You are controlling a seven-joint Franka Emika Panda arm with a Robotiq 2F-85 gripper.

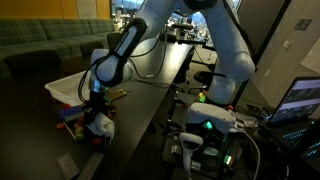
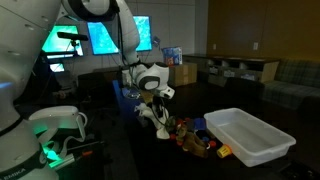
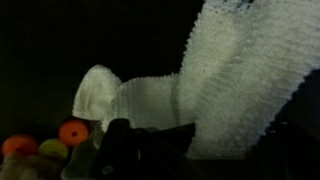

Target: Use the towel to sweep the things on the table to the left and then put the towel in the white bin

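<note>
Hanging in a bunched white column, the towel (image 2: 160, 120) drops from the gripper (image 2: 156, 103) down to the dark table (image 1: 150, 90). Its lower end rests on or just above the surface. The gripper's jaws look drawn in on the top of the cloth, though the wrist view is too dark at the fingers (image 3: 135, 150) to show the contact itself. In that view the knitted cloth fills the upper right, and a smaller rounded fold sticks out to its left.

The towel is near the white bin (image 2: 262, 150) but not in it. A heap of small coloured things (image 2: 192, 137) lies between the towel and the bin, just beside the bin's near corner. In an exterior view the same heap (image 1: 72, 113) sits right in front of the bin, with the towel on its other side. The wrist view picks out three of these pieces beside the cloth: a flat, round orange lid (image 3: 72, 132), a yellow-green one (image 3: 52, 150) touching it, and a second orange piece (image 3: 18, 146) at the picture's edge.

The bin is open-topped and rectangular, and stands on the table. Nothing can be made out inside it. The arm (image 1: 130, 45) reaches down over the heap from the side away from the bin. Lit monitors (image 2: 100, 38) glow well beyond the bin, behind the arm, and a cardboard box stands nearer than they do.
</note>
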